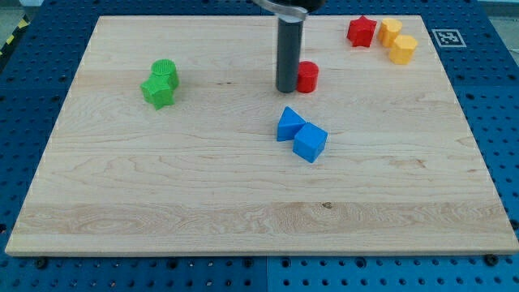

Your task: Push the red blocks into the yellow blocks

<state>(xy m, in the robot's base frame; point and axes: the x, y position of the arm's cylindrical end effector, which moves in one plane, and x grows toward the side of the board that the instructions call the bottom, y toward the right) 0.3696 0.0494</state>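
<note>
A red round block (307, 77) sits near the view's top centre. My tip (287, 89) stands right against its left side. A red star block (362, 31) lies at the view's top right, just left of two yellow blocks: one (390, 31) beside the star and a yellow hexagonal one (403, 49) slightly lower right. The star appears close to or touching the nearer yellow block. The red round block is well left and below the yellow pair.
Two blue blocks (290, 124) (310, 142) lie together below my tip at centre. Two green blocks (165, 72) (158, 91) lie together at the view's left. The wooden board (243, 203) ends at blue pegboard on all sides. A marker tag (445, 36) is at top right.
</note>
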